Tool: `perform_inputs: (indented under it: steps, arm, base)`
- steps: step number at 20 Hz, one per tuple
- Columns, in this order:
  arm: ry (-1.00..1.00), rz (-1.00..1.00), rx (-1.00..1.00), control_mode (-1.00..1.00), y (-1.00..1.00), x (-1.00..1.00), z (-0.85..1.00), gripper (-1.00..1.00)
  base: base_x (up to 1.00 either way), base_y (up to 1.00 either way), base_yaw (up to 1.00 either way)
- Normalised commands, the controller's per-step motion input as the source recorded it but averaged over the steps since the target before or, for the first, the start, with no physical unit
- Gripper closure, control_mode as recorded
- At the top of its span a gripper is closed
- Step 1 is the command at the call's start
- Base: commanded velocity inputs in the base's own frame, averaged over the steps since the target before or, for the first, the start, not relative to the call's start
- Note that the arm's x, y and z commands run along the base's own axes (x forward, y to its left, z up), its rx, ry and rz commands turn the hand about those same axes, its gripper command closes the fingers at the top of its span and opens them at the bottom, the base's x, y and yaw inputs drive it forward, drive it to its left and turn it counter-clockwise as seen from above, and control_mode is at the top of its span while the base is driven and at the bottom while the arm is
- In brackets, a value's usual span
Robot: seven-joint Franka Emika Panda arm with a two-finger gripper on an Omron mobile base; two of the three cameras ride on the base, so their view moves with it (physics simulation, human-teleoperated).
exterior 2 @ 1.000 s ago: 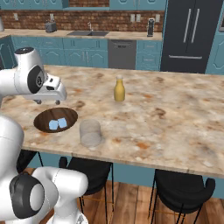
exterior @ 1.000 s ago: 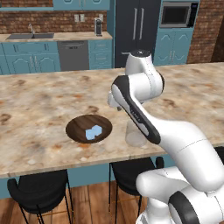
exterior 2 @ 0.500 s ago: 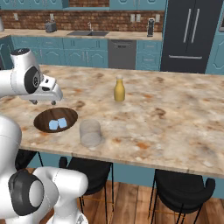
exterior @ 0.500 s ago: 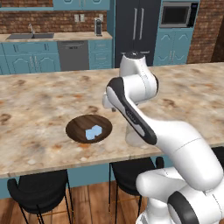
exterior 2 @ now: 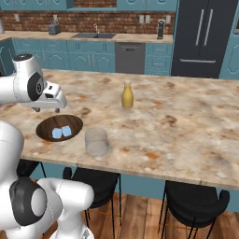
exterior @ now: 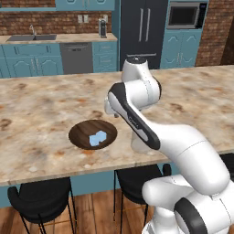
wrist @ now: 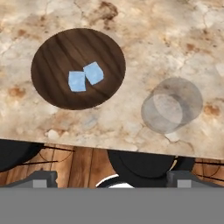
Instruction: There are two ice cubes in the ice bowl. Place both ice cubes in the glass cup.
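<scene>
A: We have both ice cubes (wrist: 86, 77) lying in the wooden bowl (wrist: 52, 52), touching corner to corner, in the upper left of the hand view. Our worry is that closeness: if we go down on one, a finger may land on the other and shove it, or we pinch both and one slips out on the way across.

B: Agreed. And they look slick and small beside the bowl, so a poor squeeze could flick a cube over the shallow rim onto the counter (exterior 2: 186, 121). The counter edge runs just below the bowl in that view, with the stools and floor beyond.

A: Where do we stand against them? In the right base view the gripper (exterior 2: 48, 108) hangs above the bowl's far rim, clear of it, in the left middle of the frame. Its jaws are spread wide with nothing between them.

B: So the cubes lie below us and a little toward the near edge of the counter. In the hand view they sit well above the picture's middle, so we judge we are not yet centred over them.

A: The glass (wrist: 173, 105) is at centre right there, beside the bowl and apart from it, also near the counter's edge. It is narrow; a release off to one side would bounce the cube off its rim.

B: And a low swing across could knock it over.
</scene>
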Motion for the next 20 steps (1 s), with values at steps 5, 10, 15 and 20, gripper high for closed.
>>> perform_inputs:
  steps: [5, 10, 15, 20]
  arm:
    - [0.01, 0.00, 0.00, -1.00, 0.00, 0.32, -0.14, -1.00]
    - [0.13, 0.00, 0.07, -1.00, 0.23, 0.56, -0.33, -1.00]
    - [0.19, 0.02, 0.03, -1.00, 0.22, 0.35, -0.45, -1.00]
    - [0.12, 0.06, -0.10, -1.00, 0.10, 0.25, -0.44, -1.00]
  base:
    - [0.00, 0.00, 0.00]
    - [0.00, 0.00, 0.00]
    - [0.00, 0.00, 0.00]
    - [0.00, 0.00, 0.00]
